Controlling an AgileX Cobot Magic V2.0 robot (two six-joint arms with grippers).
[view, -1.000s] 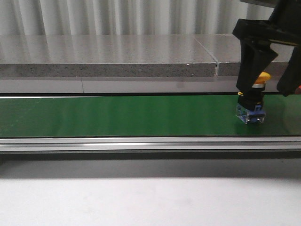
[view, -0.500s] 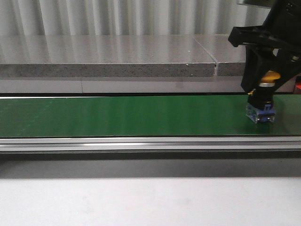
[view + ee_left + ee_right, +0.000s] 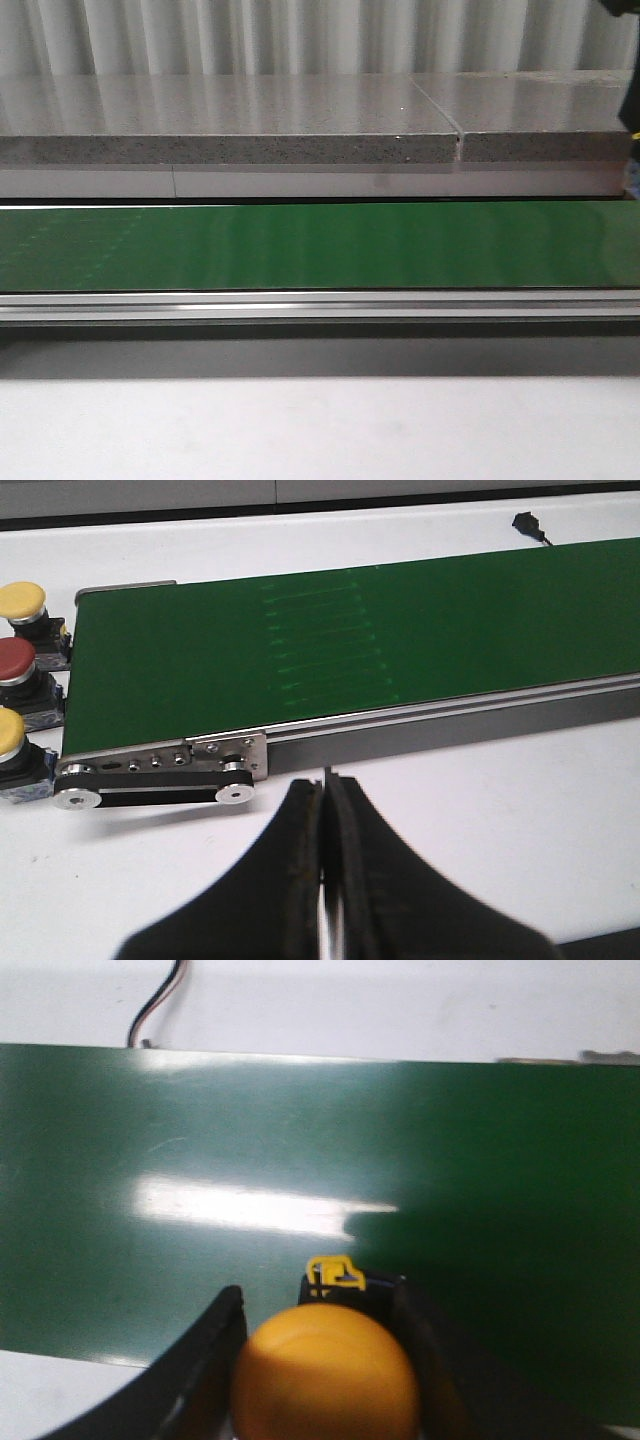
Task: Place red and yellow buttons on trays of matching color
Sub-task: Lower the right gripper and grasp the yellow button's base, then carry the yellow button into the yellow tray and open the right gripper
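Observation:
In the right wrist view my right gripper [image 3: 322, 1370] is shut on a yellow button [image 3: 325, 1370], its dome between the two black fingers, held over the green belt [image 3: 300, 1150]. In the left wrist view my left gripper [image 3: 328, 810] is shut and empty above the white table, near the belt's end roller [image 3: 160, 780]. Beside that end stand two yellow buttons [image 3: 22, 600] [image 3: 10, 735] and a red button [image 3: 15, 660]. The front view shows the green belt [image 3: 300, 245] and, at its right edge, part of my right gripper with the button. No trays are in view.
A grey stone ledge [image 3: 230, 135] runs behind the belt in the front view. A metal rail [image 3: 300, 305] edges the belt's near side. A cable [image 3: 160, 1005] lies on the white table beyond the belt. A small black plug [image 3: 527, 522] lies on the table beyond the belt in the left wrist view.
My right gripper moved right with the yellow button and is now only partly in the front view. The belt in that view now carries nothing.

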